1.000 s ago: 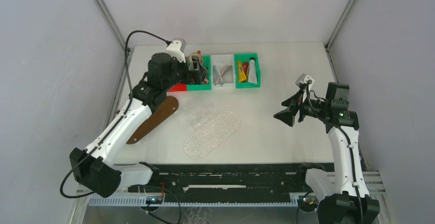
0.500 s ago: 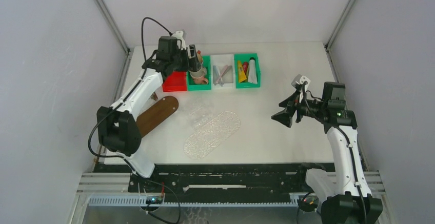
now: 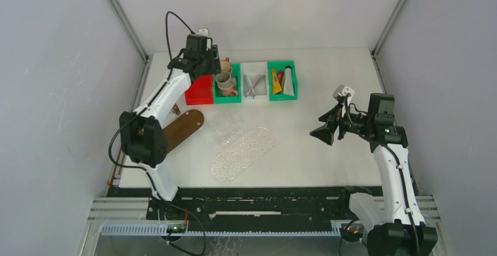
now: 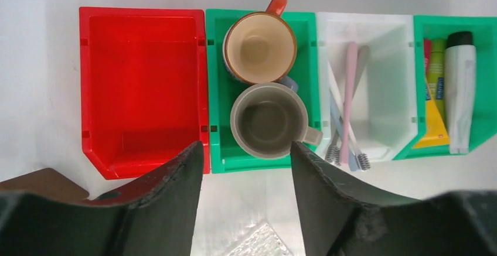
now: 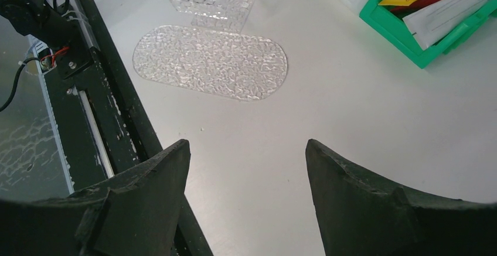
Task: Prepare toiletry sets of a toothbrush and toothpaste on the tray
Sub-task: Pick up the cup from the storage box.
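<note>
The left end effector [image 4: 246,150], above the mugs [image 4: 266,121], is closing, and the right end effector [image 5: 246,147] is held open, empty. Toothbrushes [image 4: 349,106] are seen in the white bin [image 4: 392,92], toothpaste tubes [image 4: 460,92] in the neighbouring green bin [image 4: 484,92].

1. A white table [image 3: 328,150] fills the middle, matte and evenly lit, with only soft shadows.
2. Plain pale grey walls close it in: left wall [image 3: 58,92], back wall [image 3: 252,10], right wall [image 3: 451,62].
3. A left post [image 3: 120,16] and a right post [image 3: 398,10], both metal, slant along the back corners.
4. A black rail [image 3: 264,200] runs along the table's near edge, with a slotted grey strip [image 3: 264,229] below it.
</note>
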`<act>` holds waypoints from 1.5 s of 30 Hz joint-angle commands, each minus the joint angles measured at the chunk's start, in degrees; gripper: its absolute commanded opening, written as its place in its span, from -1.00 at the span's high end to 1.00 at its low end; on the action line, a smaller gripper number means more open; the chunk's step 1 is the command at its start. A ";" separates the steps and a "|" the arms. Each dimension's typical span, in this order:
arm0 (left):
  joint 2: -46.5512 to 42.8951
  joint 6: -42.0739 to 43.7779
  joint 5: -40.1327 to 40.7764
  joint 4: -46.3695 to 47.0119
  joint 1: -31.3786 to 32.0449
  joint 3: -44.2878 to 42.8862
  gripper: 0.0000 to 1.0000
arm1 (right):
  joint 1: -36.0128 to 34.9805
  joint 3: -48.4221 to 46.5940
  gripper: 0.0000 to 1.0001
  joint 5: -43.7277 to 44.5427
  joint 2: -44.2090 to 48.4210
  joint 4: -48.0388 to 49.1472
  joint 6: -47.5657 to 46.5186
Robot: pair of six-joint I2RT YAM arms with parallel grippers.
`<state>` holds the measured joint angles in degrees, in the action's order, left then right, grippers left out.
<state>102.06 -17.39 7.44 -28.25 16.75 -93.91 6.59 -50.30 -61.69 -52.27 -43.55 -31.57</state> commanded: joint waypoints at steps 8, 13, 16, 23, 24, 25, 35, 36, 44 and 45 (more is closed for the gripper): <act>10.43 -1.02 -0.52 -6.77 -1.08 -13.90 0.13 | -0.41 -0.10 -0.60 0.20 0.42 1.54 0.63; 13.05 -1.09 -2.48 -7.23 -2.19 -15.34 0.15 | -0.43 -0.06 -0.60 0.19 0.42 1.55 0.63; 14.51 -1.07 -4.11 -7.43 -2.86 -15.69 0.17 | -0.49 -0.11 -0.61 0.28 0.26 1.54 0.57; 16.47 -0.74 -7.10 -7.44 -3.55 -15.91 0.23 | -0.93 -0.06 -0.60 0.70 -0.12 1.66 0.55; 16.62 -0.70 -7.33 -7.43 -3.61 -15.87 0.24 | -0.97 -0.06 -0.61 0.73 -0.11 1.65 0.57; 16.74 -0.67 -7.52 -7.48 -3.74 -15.94 0.25 | -0.99 -0.07 -0.61 0.78 -0.11 1.68 0.54; 18.15 -0.98 -11.09 -7.79 -3.95 -15.55 0.43 | -0.99 -0.06 -0.61 0.96 -0.11 1.71 0.54; 18.15 -0.98 -11.27 -7.79 -3.99 -15.59 0.48 | -0.99 -0.06 -0.61 0.96 -0.11 1.67 0.55; 15.59 -0.42 -11.10 -7.63 -4.03 -15.95 0.96 | -1.02 -0.06 -0.61 0.83 -0.02 1.67 0.50; 15.03 -0.26 -10.98 -7.61 -4.06 -16.03 0.99 | -0.98 -0.10 -0.61 0.87 -0.02 1.63 0.54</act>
<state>120.33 -17.98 -3.05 -36.99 12.78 -106.52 5.85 -50.30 -60.45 -52.56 -43.44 -31.57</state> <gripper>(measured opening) 0.042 0.804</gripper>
